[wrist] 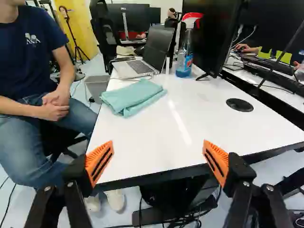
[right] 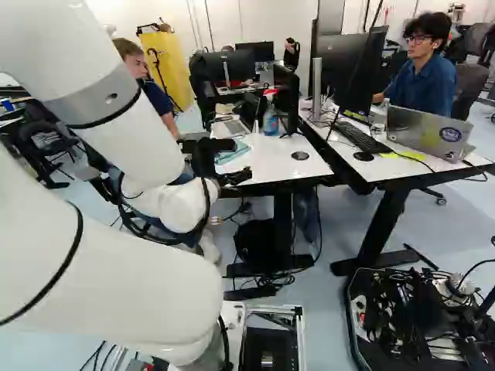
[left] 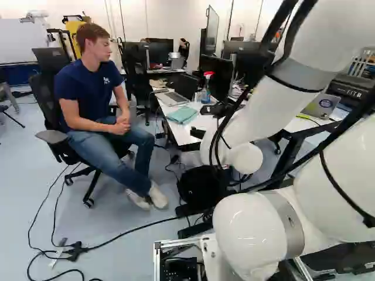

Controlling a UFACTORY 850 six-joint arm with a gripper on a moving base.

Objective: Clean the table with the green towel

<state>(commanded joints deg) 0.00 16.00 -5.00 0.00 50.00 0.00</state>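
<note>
A black two-fingered claw with orange ridged pads (wrist: pixel 156 164) is spreading wide with nothing between its fingers, facing the near edge of a glossy white rectangular worktop (wrist: pixel 147 147). A folded pale green-blue cloth towel (wrist: pixel 133 96) is lying ahead, close to the seated person's side, before an open silver laptop (wrist: pixel 137 68). The step in hand seems to be approaching the towel; the next move is calling for reaching over the worktop, lowering onto the cloth and closing.
</note>
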